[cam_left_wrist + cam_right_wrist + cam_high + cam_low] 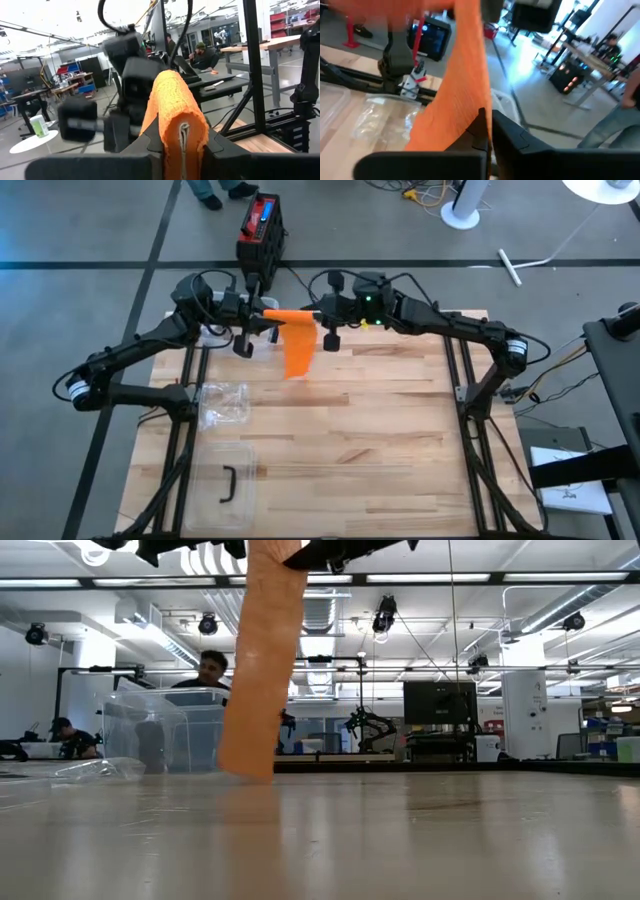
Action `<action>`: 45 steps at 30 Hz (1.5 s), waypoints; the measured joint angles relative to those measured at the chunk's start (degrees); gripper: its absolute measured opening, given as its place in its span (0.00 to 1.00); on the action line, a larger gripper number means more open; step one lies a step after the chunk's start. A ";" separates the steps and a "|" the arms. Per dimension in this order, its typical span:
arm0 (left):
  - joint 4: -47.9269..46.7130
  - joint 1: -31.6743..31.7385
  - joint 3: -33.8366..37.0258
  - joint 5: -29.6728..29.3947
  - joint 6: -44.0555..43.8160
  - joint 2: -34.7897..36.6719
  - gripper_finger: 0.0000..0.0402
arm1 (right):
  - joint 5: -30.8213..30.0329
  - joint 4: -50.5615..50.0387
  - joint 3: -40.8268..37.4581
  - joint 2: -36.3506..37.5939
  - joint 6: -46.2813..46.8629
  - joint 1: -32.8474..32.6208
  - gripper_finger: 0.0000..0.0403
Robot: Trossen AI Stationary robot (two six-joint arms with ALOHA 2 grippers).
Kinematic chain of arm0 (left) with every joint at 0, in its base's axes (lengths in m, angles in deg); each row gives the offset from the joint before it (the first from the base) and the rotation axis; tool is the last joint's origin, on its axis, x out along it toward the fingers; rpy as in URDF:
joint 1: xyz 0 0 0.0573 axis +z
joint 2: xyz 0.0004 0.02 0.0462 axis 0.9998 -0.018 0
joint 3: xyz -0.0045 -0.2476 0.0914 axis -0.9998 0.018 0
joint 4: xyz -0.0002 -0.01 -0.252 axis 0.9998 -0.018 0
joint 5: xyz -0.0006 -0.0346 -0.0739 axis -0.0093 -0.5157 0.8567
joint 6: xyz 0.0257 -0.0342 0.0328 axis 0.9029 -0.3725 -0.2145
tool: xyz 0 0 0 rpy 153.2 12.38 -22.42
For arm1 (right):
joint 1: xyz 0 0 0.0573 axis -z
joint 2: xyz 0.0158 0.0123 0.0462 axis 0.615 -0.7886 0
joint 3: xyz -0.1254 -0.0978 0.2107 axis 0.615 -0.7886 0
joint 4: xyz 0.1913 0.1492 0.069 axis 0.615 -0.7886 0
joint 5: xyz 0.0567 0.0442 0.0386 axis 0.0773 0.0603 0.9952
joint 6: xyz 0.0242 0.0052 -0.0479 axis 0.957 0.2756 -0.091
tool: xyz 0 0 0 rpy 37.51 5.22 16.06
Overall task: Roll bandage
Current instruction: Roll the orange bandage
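An orange bandage [296,340] is held in the air over the table's far middle between both grippers. Its rolled part [285,314] lies level between them. The loose strip [262,660] hangs down from the roll, and its lower end [245,772] hangs clear of the tabletop. My left gripper [260,320] is shut on the roll's left end. My right gripper [318,320] is shut at the roll's right end, on the strip's edge. My left gripper pinches the roll's end [176,117] between its two fingers [150,145], coming level from the table's left. The roll points straight away from the fingers, level and clear of the table. My right gripper meets the strip's edge [472,107] just below the roll, level from the table's right. Its near finger [481,132] hides how much cloth lies between the fingers. The strip hangs down past them.
A crumpled clear plastic bag [222,402] lies left of the table's middle. A clear plastic box [225,480] with a black handle stands at the near left. The table's right half [400,420] is bare wood. People sit in the room beyond.
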 joint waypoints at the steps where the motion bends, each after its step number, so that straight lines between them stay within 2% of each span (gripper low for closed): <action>1: -0.03 0.00 0.04 -0.09 0.31 0.00 0.09 | -0.05 0.03 0.23 0.51 -0.65 0.00 0.04; 5: -0.68 0.42 0.07 -1.34 1.50 0.29 0.09 | 0.13 -1.28 0.83 2.42 -1.53 0.04 0.18; 15: -2.61 5.00 -0.04 -1.90 3.72 1.53 0.09 | 0.77 -3.54 0.88 6.70 -2.55 -0.83 0.64; 20: -7.03 5.97 -0.04 -2.02 9.71 1.53 0.09 | 0.86 -0.13 0.79 6.26 -1.08 -1.01 0.78; 23: -11.71 6.10 -0.58 -2.39 12.06 1.60 0.10 | 0.81 2.88 -0.30 6.22 0.21 -0.96 0.81; 28: -25.86 6.10 -6.89 -9.29 12.25 0.96 0.09 | 1.02 7.42 -2.77 6.22 3.40 -0.79 0.80; 33: -35.42 6.10 -11.78 -10.14 12.22 -0.05 0.10 | 0.87 9.80 -5.74 6.18 3.86 -0.31 0.77; 40: -39.39 6.03 -16.28 -11.04 9.40 -1.27 0.09 | 1.19 16.61 -9.41 6.15 4.46 -0.28 0.76; 45: -40.80 5.65 -18.42 -10.95 9.40 -2.38 0.09 | 3.73 20.94 -9.95 5.56 4.52 0.04 0.76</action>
